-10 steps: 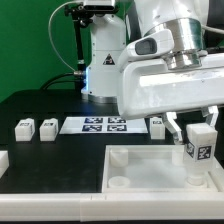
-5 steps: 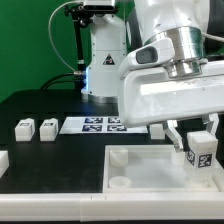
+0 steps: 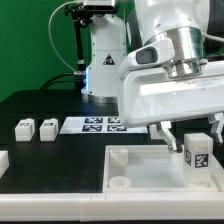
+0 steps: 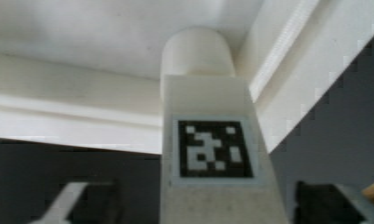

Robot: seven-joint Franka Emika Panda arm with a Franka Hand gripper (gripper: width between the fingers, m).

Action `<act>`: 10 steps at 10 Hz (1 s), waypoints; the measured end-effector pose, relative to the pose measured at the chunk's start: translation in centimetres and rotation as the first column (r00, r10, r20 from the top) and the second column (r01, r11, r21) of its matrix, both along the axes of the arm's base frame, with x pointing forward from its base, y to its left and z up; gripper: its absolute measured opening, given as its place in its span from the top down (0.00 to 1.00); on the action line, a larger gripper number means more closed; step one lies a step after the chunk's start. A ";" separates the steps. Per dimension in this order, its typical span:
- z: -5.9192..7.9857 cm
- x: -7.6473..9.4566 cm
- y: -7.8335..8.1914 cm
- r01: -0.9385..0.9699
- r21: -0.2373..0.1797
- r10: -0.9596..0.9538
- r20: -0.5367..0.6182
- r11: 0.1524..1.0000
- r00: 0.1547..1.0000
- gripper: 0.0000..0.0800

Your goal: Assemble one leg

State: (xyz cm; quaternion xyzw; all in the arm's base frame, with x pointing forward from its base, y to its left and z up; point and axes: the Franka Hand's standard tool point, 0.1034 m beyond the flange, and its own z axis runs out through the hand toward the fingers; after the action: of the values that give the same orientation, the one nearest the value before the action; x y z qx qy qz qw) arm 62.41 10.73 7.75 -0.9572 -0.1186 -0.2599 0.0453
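Note:
A white leg [image 3: 197, 155] with a black-and-white tag stands upright at the right corner of the large white tray [image 3: 140, 160]. My gripper [image 3: 193, 140] hangs over it, with a finger on each side of the leg. In the wrist view the leg [image 4: 210, 110] runs up the middle against the tray's wall. My gripper [image 4: 205, 205] is open there, and dark gaps separate both fingers from the leg's sides. I cannot tell how deep the leg's foot sits in the corner socket.
Two more legs [image 3: 23, 128] [image 3: 47, 128] lie at the exterior view's left on the black table. The marker board [image 3: 100, 125] lies behind the tray. A white part [image 3: 3, 160] shows at the left edge. The robot base [image 3: 105, 55] stands behind.
The leg has gone down a little at the tray's right corner. The fingers, shut on the leg a second ago, now stand apart from it.

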 end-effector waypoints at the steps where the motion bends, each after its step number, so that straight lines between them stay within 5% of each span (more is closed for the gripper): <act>1: 0.0 0.0 0.0 0.000 0.000 0.000 0.000 1.000 1.000 0.30; 3: 0.0 0.0 0.0 0.000 0.000 0.000 0.000 1.000 1.000 0.19; 7: 0.0 -0.1 0.0 0.009 0.005 -0.009 -0.018 1.000 1.000 0.19; 10: 1.2 0.1 0.7 0.060 0.037 -0.056 -0.095 0.998 0.994 0.19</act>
State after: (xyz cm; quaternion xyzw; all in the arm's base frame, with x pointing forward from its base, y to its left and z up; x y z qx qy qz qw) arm 62.54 11.39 8.92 -0.9703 -0.0832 -0.2182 0.0623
